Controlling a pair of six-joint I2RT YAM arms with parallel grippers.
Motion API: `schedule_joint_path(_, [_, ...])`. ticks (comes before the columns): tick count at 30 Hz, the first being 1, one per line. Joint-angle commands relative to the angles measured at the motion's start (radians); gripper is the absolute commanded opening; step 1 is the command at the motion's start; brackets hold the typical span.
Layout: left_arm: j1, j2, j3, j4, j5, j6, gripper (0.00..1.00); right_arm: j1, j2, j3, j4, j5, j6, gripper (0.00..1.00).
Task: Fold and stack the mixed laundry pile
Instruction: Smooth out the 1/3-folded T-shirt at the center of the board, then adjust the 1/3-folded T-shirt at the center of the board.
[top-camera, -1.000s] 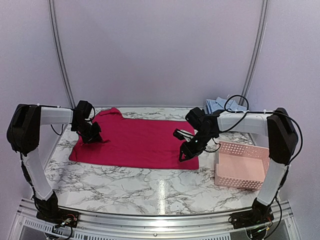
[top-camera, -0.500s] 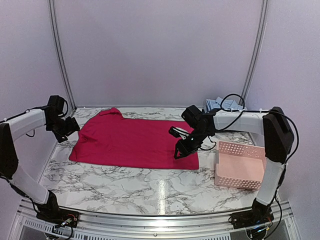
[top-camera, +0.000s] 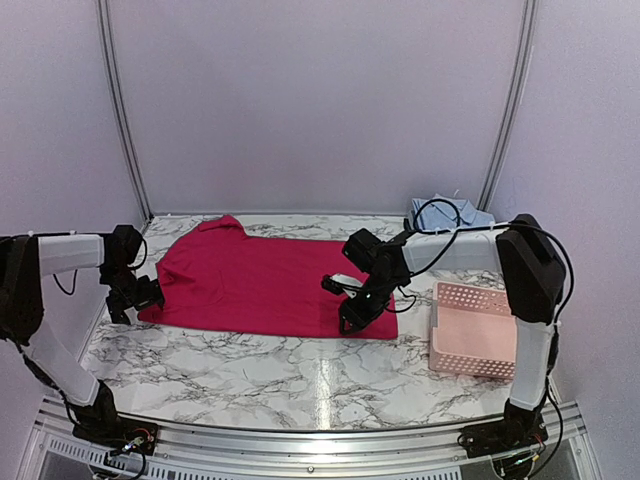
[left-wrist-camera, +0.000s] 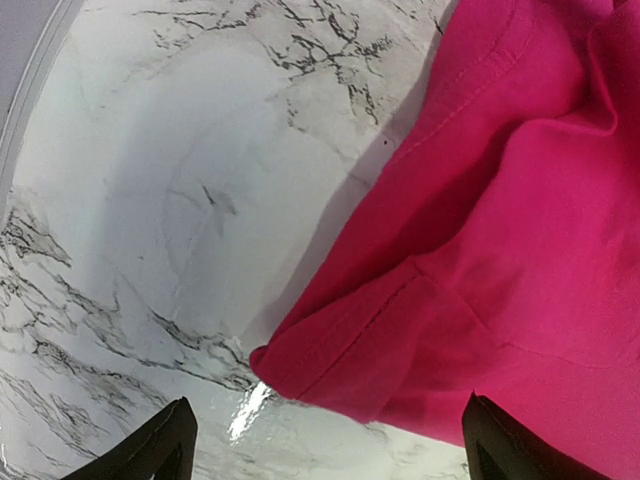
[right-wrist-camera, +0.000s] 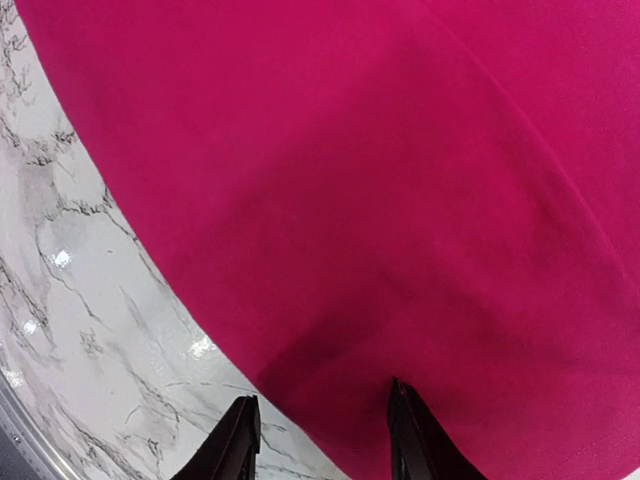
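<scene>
The red garment (top-camera: 270, 280) lies spread flat on the worktop (top-camera: 300, 375), left of centre, its collar end toward the far left. The blue shirt (top-camera: 447, 212) sits crumpled at the far right corner, behind the basket (top-camera: 482, 335) and well apart from the red one.

The step in hand looks like the first fold of the red garment: both arms are low at its near edge, one at each end. The left jaws are spread wide over the near left corner, where a sleeve hem doubles over onto the marble; they hold nothing. The right jaws stand partly apart above the near right hem, one fingertip (right-wrist-camera: 238, 440) over marble and the other over cloth, and they do not appear to pinch anything.

Next, each side probably has to drop onto its corner and close on the cloth, taking the doubled sleeve layer on the left. A matched lift toward the far edge would then lay the near half over evenly. The blue shirt is yet to be folded.
</scene>
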Motion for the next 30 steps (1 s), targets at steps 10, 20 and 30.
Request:
schedule_joint_path(10, [-0.035,0.139,0.124,-0.134,-0.338,0.106,0.95,0.009,0.071,-0.091,-0.033,0.136,0.0,0.21])
schedule_joint_path(20, [0.028,0.106,0.206,-0.167,-0.573,0.234,0.9,-0.008,0.043,-0.152,-0.041,0.128,0.032,0.0])
schedule_joint_path(30, [-0.027,0.003,0.154,-0.108,0.038,0.322,0.86,-0.011,0.025,-0.006,-0.066,0.006,0.032,0.0])
